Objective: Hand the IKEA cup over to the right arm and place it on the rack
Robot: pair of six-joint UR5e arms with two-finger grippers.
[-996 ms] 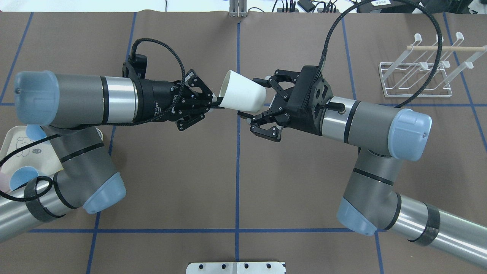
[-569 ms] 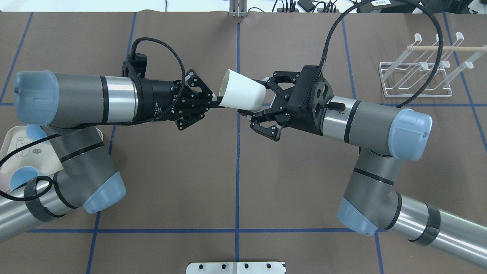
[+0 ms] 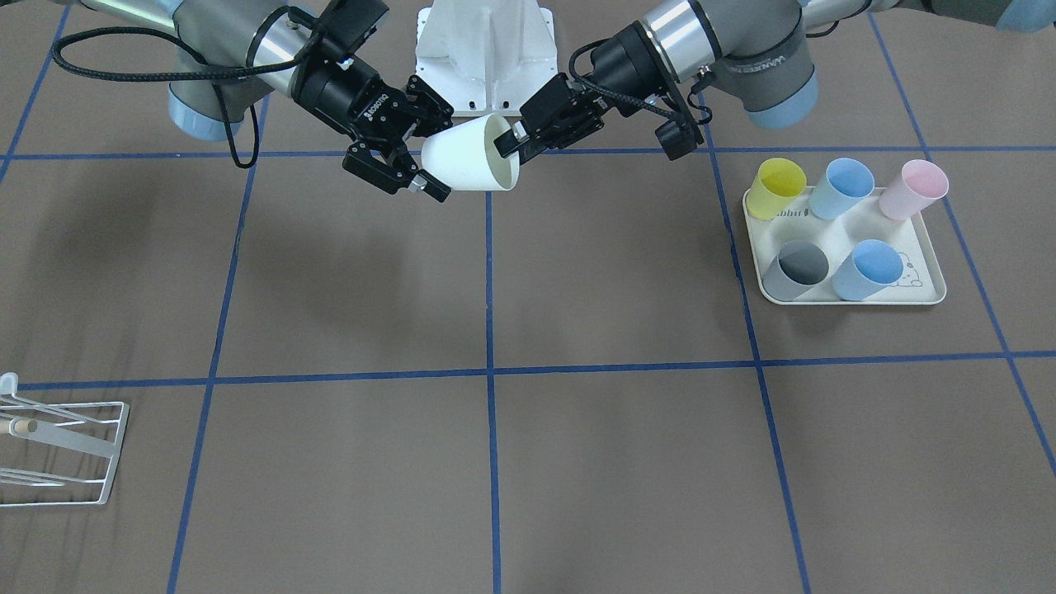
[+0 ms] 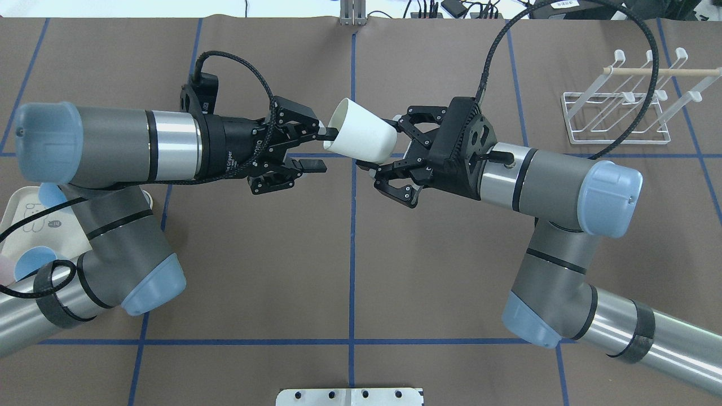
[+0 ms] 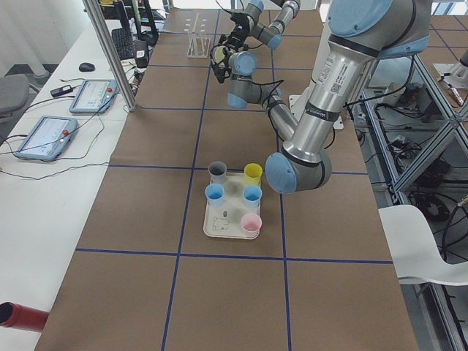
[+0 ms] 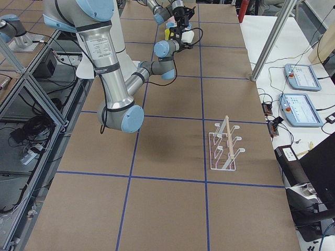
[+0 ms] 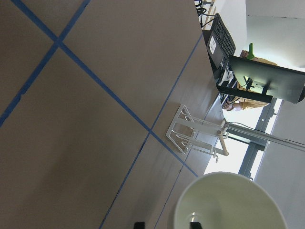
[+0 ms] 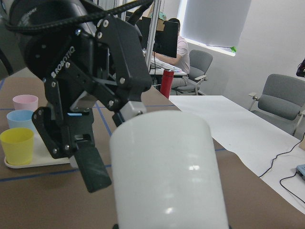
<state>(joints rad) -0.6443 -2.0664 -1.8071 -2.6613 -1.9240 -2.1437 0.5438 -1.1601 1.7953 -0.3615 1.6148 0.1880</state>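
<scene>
Comparing with a second ago, we see the left gripper (image 4: 325,150) has let go, its jaws now spread, one finger at the rim of the white cup (image 4: 361,138). We find the right gripper (image 4: 380,144) clamped on the cup's base, holding it tilted above the table (image 4: 254,270), well apart from the rack (image 4: 617,118).

Bright, even overhead light; soft shadows on table (image 3: 619,454). Small glare spots on cup (image 8: 167,176), close to lens and a bit soft. Window (image 8: 217,21) glows bright behind it, exterior views washed out
</scene>
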